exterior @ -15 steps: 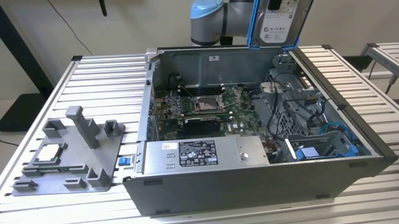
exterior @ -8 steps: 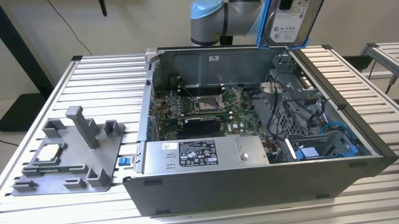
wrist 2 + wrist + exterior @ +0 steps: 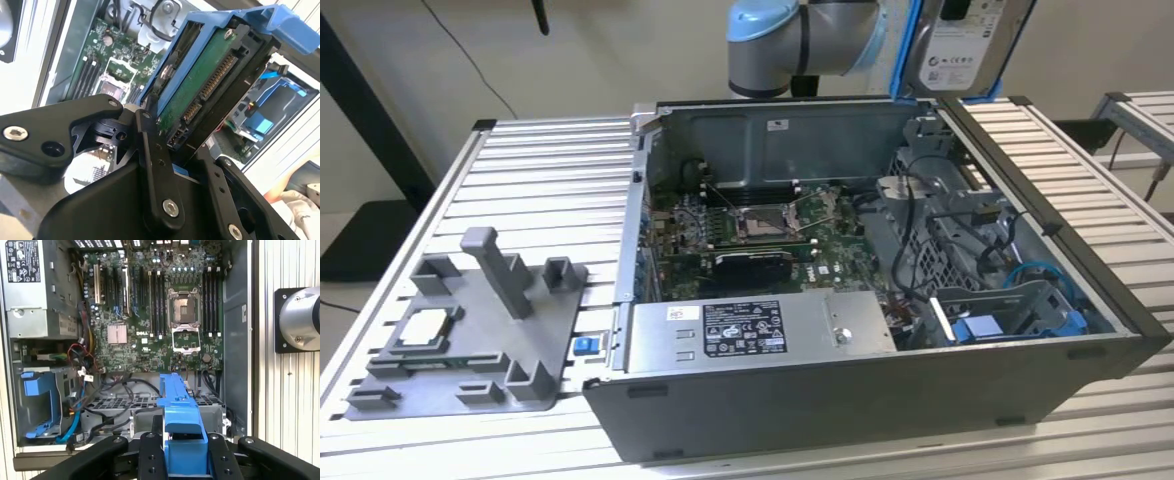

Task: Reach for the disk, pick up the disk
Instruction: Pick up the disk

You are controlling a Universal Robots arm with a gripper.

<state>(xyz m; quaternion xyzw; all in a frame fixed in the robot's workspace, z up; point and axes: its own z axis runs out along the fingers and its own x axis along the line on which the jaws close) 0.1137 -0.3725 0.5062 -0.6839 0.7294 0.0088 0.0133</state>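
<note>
1. The gripper point(image 3: 172, 135) is clamped on the disk point(image 3: 210, 75), its black fingers point(image 3: 150, 150) pressing the blue bracket on either side; gripping at one end probably leaves the connector side exposed.
2. In the exterior view the disk point(image 3: 961, 45) hangs label-side to the camera in the air, above the far edge of the open computer case point(image 3: 854, 400), so the pick-up looks done.
3. Below it, in the first wrist view, lies the motherboard point(image 3: 165, 315) with an empty blue drive bay point(image 3: 40, 400) near the case wall.
4. A grey fixture point(image 3: 467, 340) sits near the table point(image 3: 534, 170) edge, close beside the case.
</note>
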